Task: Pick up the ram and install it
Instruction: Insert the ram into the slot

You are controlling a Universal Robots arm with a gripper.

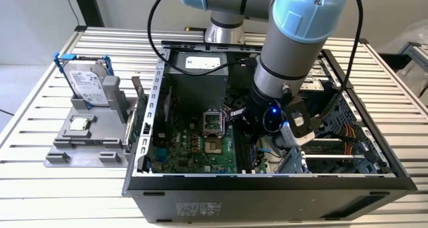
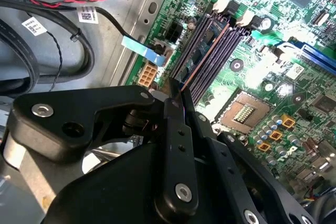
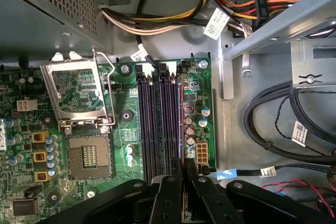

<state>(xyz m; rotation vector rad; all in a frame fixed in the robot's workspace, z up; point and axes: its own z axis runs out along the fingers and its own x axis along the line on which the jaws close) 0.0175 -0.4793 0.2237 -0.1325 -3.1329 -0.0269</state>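
Note:
The ram is a thin board seen edge-on, with a coppery edge showing in both wrist views. It stands on edge along the outermost of the dark memory slots on the green motherboard. My gripper is shut on the ram's near end, its black fingers pressed against both faces. I cannot tell whether the ram is fully down in the slot. In the exterior view the gripper reaches down into the open computer case, right of the processor socket.
The processor socket lies open with its metal frame raised. Cable bundles and a drive cage crowd the far side of the slots. On the exterior view's left, a grey holder carries a blue-framed hard drive and a silver chip.

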